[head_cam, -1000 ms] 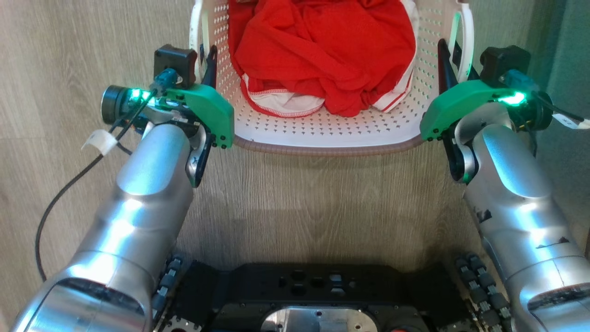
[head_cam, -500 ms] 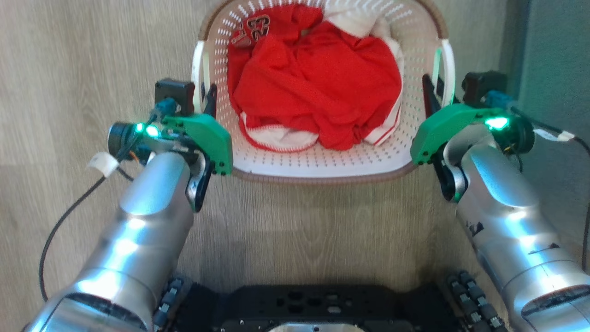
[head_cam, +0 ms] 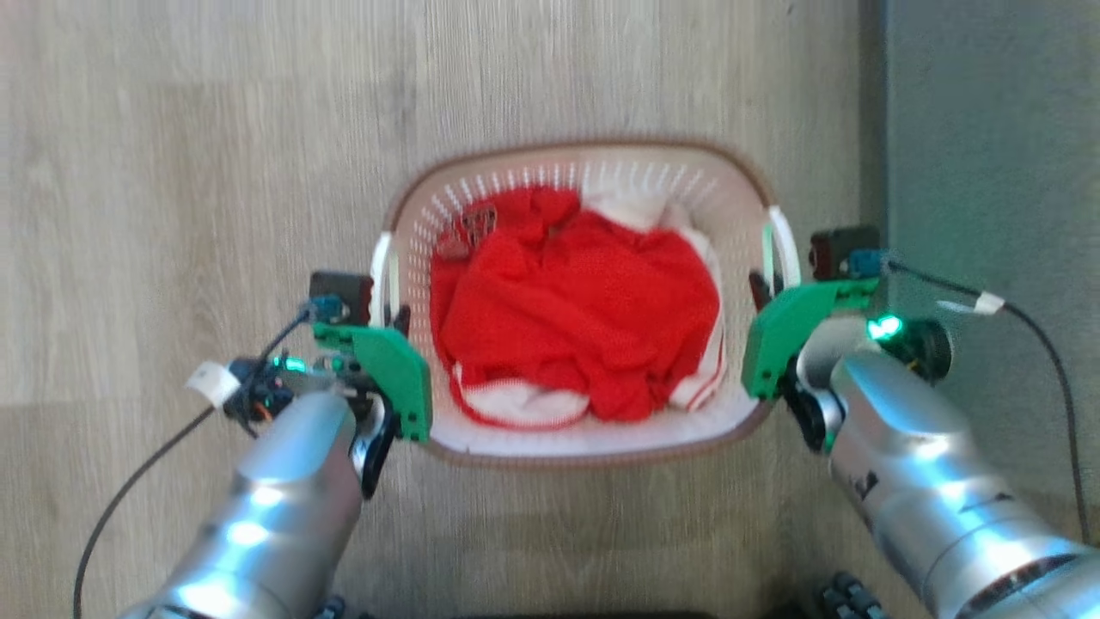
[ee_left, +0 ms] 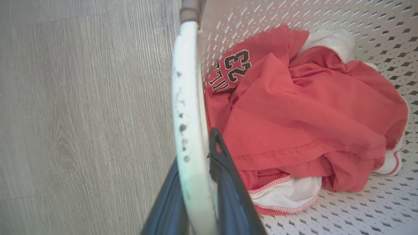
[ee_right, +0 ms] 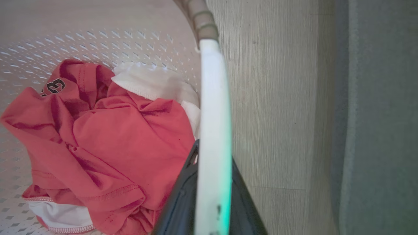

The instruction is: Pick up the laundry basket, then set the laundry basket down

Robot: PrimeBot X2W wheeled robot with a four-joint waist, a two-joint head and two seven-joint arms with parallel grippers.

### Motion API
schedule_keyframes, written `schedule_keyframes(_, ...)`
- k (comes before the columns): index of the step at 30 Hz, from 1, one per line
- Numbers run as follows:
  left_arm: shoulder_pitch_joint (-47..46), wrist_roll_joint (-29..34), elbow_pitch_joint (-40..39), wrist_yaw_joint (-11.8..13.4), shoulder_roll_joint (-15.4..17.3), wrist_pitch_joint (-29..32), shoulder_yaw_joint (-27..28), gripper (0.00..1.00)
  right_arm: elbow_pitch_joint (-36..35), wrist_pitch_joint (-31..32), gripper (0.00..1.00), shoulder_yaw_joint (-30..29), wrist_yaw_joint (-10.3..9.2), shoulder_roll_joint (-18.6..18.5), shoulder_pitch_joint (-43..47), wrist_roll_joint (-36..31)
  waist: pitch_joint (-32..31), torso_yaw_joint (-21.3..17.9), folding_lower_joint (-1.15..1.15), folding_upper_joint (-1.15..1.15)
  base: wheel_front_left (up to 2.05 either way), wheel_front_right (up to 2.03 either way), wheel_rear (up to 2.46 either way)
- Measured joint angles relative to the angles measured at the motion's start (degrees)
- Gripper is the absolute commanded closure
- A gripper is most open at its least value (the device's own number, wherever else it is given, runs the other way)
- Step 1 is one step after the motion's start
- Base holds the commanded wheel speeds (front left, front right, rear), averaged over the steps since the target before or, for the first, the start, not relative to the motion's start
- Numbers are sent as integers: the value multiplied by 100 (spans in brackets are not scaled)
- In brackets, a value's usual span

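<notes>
The laundry basket (head_cam: 601, 437) is a cream perforated tub with a brown rim, seen from above over the wood floor with red and white clothes (head_cam: 576, 335) inside. My left gripper (head_cam: 397, 320) is shut on its left white handle (head_cam: 381, 275). In the left wrist view that handle (ee_left: 187, 98) runs between the dark fingers of my left gripper (ee_left: 197, 147). My right gripper (head_cam: 760, 291) is shut on the right handle (head_cam: 784, 245). In the right wrist view the white bar (ee_right: 212, 98) passes between the fingers of my right gripper (ee_right: 212, 155). Whether the basket's bottom touches the floor I cannot tell.
A grey-green sofa (head_cam: 988, 172) stands close along the basket's right side. Bare wood-look floor (head_cam: 215, 172) spreads to the left and beyond the basket. Black cables (head_cam: 146, 464) (head_cam: 1044, 352) trail from the left wrist and the right wrist.
The head view has shifted. The basket, cut off at the top before, now shows whole, smaller and farther off. Both grippers keep the same hold on the handles. My base has left the bottom edge.
</notes>
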Motion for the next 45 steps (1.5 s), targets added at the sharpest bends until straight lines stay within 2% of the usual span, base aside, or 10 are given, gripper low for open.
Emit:
schedule_keyframes(14, 1157, -616, 63, -82, 8, 545, -615, 100, 266, 664, 100, 970, 0, 18, 906, 967, -1539, -82, 0, 0, 0, 0, 0)
schedule_keyframes(28, 1731, -905, 203, -123, 18, 878, -970, 100, 302, 992, 100, 1608, 0, 26, 1500, 1619, -2798, -176, 0, 0, 0, 0, 0)
schedule_keyframes(38, 2076, -1039, 246, -142, 25, 926, -1151, 100, 299, 1000, 100, 2037, -1, 26, 1828, 1989, -3381, -235, 0, 0, 0, 0, 0)
schedule_keyframes(45, 2101, -1091, 283, -141, 35, 924, -1224, 100, 309, 988, 100, 2257, -1, 25, 1876, 2197, -3506, -255, 0, 0, 0, 0, 0)
